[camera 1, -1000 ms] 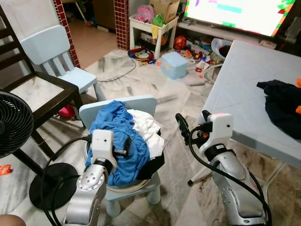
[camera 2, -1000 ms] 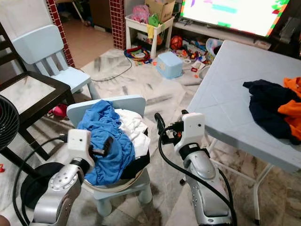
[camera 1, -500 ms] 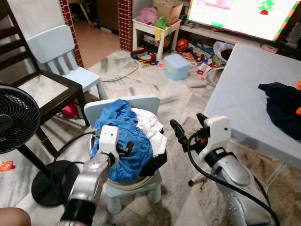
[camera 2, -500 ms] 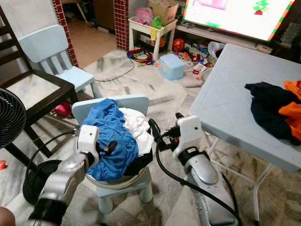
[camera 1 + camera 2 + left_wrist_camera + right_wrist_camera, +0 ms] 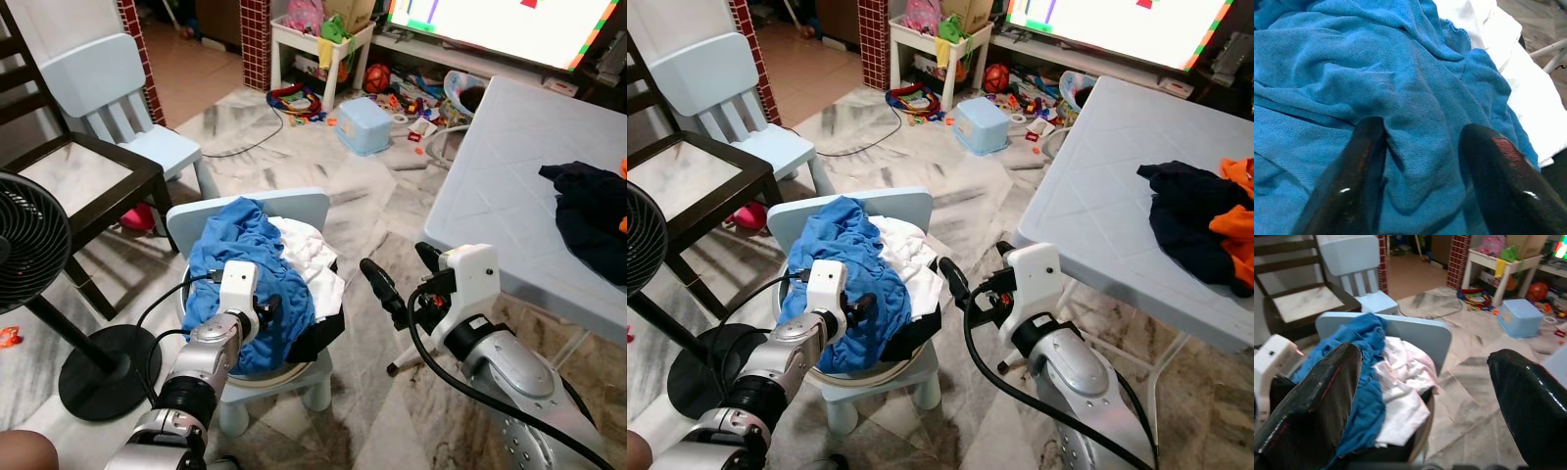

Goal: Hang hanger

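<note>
Right now the left gripper [image 5: 1415,171] is held just over the blue shirt [image 5: 245,264] that lies on top of the clothes pile on the small chair [image 5: 245,211]. Its two fingers are apart, and a fold of blue cloth lies under them, but they have not pinched it. No hanger can be made out; it may be hidden in the pile, and I cannot tell. The step looks like picking up the blue shirt, so the fingers should close on that raised fold, not on a flat part, and then lift slowly so the white cloth [image 5: 309,259] under it does not come too. The pile sits in a round basket [image 5: 884,370] on the chair seat, and a hard pull could tip it off. The right gripper [image 5: 397,279] waits in the air just beside the chair, wide open and holding nothing. It has bare floor under it and room to come in and help. The table [image 5: 490,186] edge is near the right arm, with dark clothes [image 5: 593,211] on top, so that arm should not swing out that way. On the left side a fan [image 5: 34,240] and a dark chair [image 5: 83,191] stand near, so the left arm has less room there. Lifting straight up looks like the safest way.
</note>
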Robot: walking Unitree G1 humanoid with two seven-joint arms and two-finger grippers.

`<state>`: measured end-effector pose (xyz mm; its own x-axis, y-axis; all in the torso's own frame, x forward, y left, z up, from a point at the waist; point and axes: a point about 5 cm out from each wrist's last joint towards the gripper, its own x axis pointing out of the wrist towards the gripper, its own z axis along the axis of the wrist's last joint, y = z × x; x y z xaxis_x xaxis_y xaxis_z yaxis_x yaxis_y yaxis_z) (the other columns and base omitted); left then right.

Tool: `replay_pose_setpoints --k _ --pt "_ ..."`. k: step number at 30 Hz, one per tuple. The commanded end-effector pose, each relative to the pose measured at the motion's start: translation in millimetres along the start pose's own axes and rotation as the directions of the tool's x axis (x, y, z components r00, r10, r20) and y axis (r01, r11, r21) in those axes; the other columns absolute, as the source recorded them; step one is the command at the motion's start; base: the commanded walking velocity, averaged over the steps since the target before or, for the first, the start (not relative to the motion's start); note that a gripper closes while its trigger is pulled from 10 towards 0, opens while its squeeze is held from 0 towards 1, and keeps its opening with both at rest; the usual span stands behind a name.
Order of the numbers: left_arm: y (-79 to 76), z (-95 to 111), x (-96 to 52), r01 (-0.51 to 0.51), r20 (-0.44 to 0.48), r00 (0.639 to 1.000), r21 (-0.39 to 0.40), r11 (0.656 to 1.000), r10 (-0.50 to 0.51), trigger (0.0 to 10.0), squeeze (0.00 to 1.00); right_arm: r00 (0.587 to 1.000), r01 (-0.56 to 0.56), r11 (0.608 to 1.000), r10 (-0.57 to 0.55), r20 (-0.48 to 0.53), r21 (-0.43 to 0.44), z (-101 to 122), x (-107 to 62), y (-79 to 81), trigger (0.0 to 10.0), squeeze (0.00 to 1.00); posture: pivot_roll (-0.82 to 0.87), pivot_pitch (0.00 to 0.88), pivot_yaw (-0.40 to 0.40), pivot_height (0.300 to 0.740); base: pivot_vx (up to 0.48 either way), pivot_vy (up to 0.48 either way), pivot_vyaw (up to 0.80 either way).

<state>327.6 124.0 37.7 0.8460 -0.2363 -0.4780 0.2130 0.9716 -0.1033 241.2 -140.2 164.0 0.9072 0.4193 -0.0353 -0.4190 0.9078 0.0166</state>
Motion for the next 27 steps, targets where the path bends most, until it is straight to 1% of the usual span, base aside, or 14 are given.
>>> replay_pose_setpoints --k 1,4,8,10,11,13,14,17,18,19,22,23,25,27 --pt "-3.8 0.1 1.4 0.012 0.0 1.0 0.013 1.0 -0.012 0.0 0.0 1.0 0.02 1.0 -0.02 0.005 -0.007 3.3 -4.4 -3.3 10.0 0.0 -0.15 0.162 -0.11 0.74 0.0 0.0 0.0" --pt "-2.0 1.1 2.3 -0.032 0.028 0.999 0.02 0.999 0.032 0.0 0.0 1.0 0.028 1.0 -0.028 -0.007 -0.013 4.3 -7.4 -5.1 10.0 0.0 -0.15 0.166 -0.116 0.74 0.0 0.0 0.0" --pt "0.9 2.5 1.3 -0.068 0.057 0.996 -0.003 0.998 0.068 0.0 0.0 1.0 0.024 1.0 -0.025 -0.01 -0.015 5.5 -6.1 -4.9 10.0 0.0 -0.15 0.166 -0.121 0.74 0.0 0.0 0.0" --pt "3.7 4.4 -1.2 -0.098 0.087 0.991 -0.031 0.995 0.1 0.0 0.0 1.0 0.023 1.0 -0.023 -0.009 -0.017 6.6 -5.0 -5.7 10.0 0.0 -0.14 0.163 -0.128 0.74 0.0 0.0 0.0" --pt "10.7 6.9 -5.4 -0.155 0.126 0.979 -0.061 0.986 0.162 0.0 0.0 1.0 0.022 1.0 -0.023 -0.009 -0.017 6.8 -4.3 -6.5 10.0 0.0 -0.13 0.163 -0.128 0.74 0.0 0.0 0.0" --pt "13.3 7.1 -6.9 -0.175 0.135 0.974 -0.07 0.982 0.183 0.0 0.0 1.0 0.022 1.0 -0.022 -0.009 -0.017 6.8 -4.1 -6.7 10.0 0.0 -0.13 0.163 -0.131 0.74 0.0 0.0 0.0" --pt "17.9 3.9 -11.0 -0.208 0.134 0.966 -0.097 0.973 0.22 0.0 0.0 1.0 0.021 1.0 -0.021 -0.012 -0.017 6.3 -3.4 -6.8 10.0 0.0 -0.13 0.164 -0.132 0.74 0.0 0.0 0.0" --pt "21.7 -1.3 -16.9 -0.231 0.124 0.961 -0.133 0.964 0.247 0.0 0.0 1.0 0.017 1.0 -0.017 -0.014 -0.016 5.6 -2.6 -6.4 10.0 0.0 -0.12 0.165 -0.136 0.74 0.0 0.0 0.0" --pt "24.0 -4.0 -20.8 -0.247 0.121 0.956 -0.16 0.956 0.268 0.0 0.0 1.0 0.013 1.0 -0.013 -0.014 -0.014 5.3 -2.0 -5.8 10.0 0.0 -0.11 0.165 -0.138 0.74 0.0 0.0 0.0" --pt "26.8 -7.9 -29.1 -0.276 0.115 0.946 -0.208 0.938 0.304 0.0 0.0 1.0 0.004 1.0 -0.004 -0.014 -0.012 4.8 -0.7 -4.1 10.0 0.0 -0.1 0.165 -0.139 0.74 0.0 0.0 0.0" --pt "29.5 -10.0 -39.2 -0.31 0.109 0.933 -0.247 0.918 0.344 0.0 0.0 1.0 -0.006 1.0 0.006 -0.015 -0.012 4.2 0.6 -2.8 10.0 0.0 -0.09 0.162 -0.14 0.74 0.0 0.0 0.0" --pt "30.3 -11.1 -45.0 -0.325 0.1 0.926 -0.278 0.904 0.364 0.0 0.0 1.0 -0.01 1.0 0.01 -0.015 -0.014 3.8 1.5 -2.5 10.0 0.0 -0.09 0.161 -0.14 0.74 0.0 0.0 0.0" --pt "30.7 -11.4 -48.9 -0.334 0.096 0.922 -0.289 0.897 0.374 0.0 0.0 1.0 -0.012 1.0 0.011 -0.015 -0.015 3.8 2.0 -2.6 10.0 0.0 -0.09 0.16 -0.14 0.74 0.0 0.0 0.0" --pt "32.6 -11.0 -57.7 -0.354 0.099 0.912 -0.295 0.887 0.397 0.0 0.0 1.0 -0.013 1.0 0.013 -0.014 -0.015 3.8 3.1 -3.1 10.0 0.0 -0.08 0.156 -0.139 0.74 0.0 0.0 0.0"
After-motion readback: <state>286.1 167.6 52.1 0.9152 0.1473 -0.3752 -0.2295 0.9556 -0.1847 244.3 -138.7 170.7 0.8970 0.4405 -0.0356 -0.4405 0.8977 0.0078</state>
